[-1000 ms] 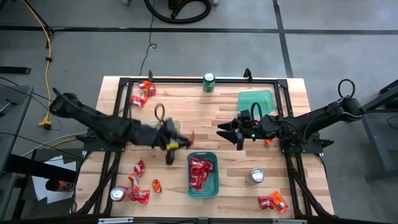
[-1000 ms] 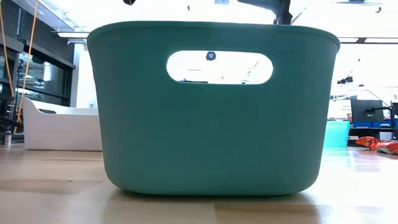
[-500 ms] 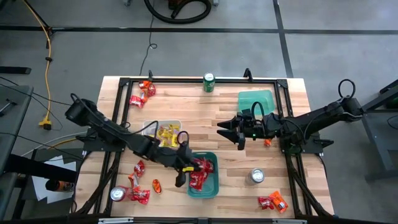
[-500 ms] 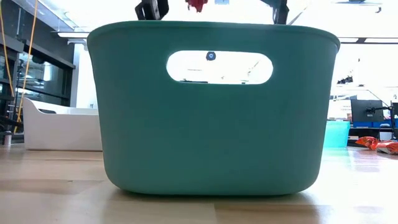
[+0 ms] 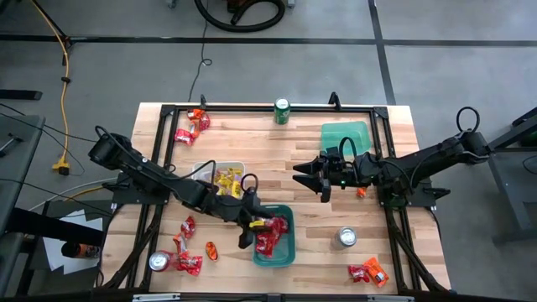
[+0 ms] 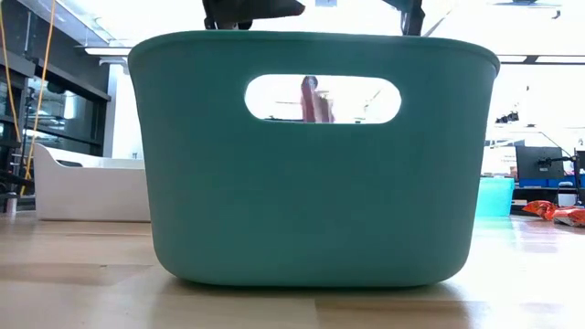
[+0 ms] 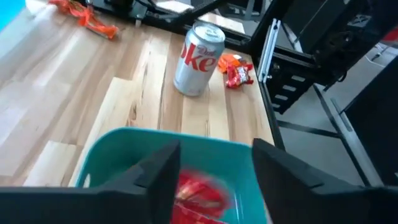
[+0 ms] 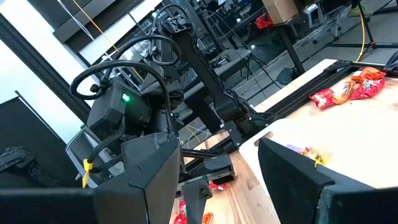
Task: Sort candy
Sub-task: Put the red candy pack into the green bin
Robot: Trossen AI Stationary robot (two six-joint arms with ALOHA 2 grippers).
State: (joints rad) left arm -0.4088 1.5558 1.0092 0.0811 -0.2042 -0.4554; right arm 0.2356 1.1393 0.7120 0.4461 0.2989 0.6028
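The left gripper (image 5: 248, 225) hangs over the teal bin's (image 5: 289, 245) left rim, fingers apart and empty, its arm stretched low from the table's left edge. Red candy (image 5: 270, 233) lies in the bin. The right gripper (image 5: 311, 179) hovers above and right of the bin, fingers spread. The left wrist view shows a silver can (image 7: 198, 60) beyond the bin.

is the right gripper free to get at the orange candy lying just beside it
Probably yes. The right gripper hangs open and empty over bare wood, and the orange candy lies on the table close by its arm, with nothing on top of it.
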